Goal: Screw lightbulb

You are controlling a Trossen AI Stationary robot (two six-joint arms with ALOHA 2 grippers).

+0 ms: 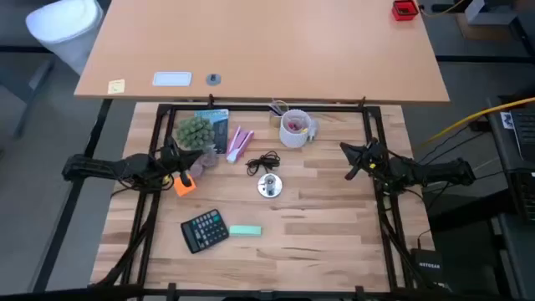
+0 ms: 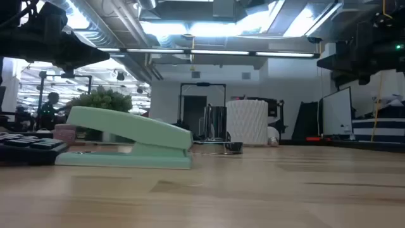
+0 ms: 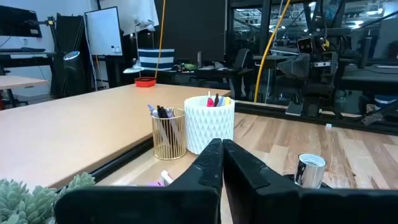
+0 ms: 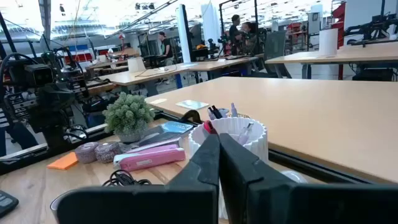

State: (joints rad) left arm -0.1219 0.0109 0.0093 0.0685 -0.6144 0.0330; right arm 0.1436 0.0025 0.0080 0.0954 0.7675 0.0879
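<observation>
The lightbulb (image 4: 291, 178) is a small pale rounded thing lying on the table against the white cup (image 1: 296, 128), also visible in the high view (image 1: 314, 130). The round silver base (image 1: 269, 186) with its black cord (image 1: 262, 162) stands at the table's middle; the left wrist view shows its upright socket (image 3: 310, 169). My left gripper (image 1: 173, 154) hovers shut over the table's left side, beside the plant. My right gripper (image 1: 345, 151) hovers shut over the right side. Both sets of fingers (image 3: 222, 155) (image 4: 219, 149) point toward the middle and hold nothing.
A potted plant (image 1: 194, 132), a pink stapler (image 1: 237, 144), an orange block (image 1: 184, 186), a calculator (image 1: 204, 229) and a green stapler (image 1: 245, 231) lie on the table's left and near parts. A wire pen cup (image 3: 168, 132) stands by the white cup. A black frame (image 1: 251, 107) borders the table.
</observation>
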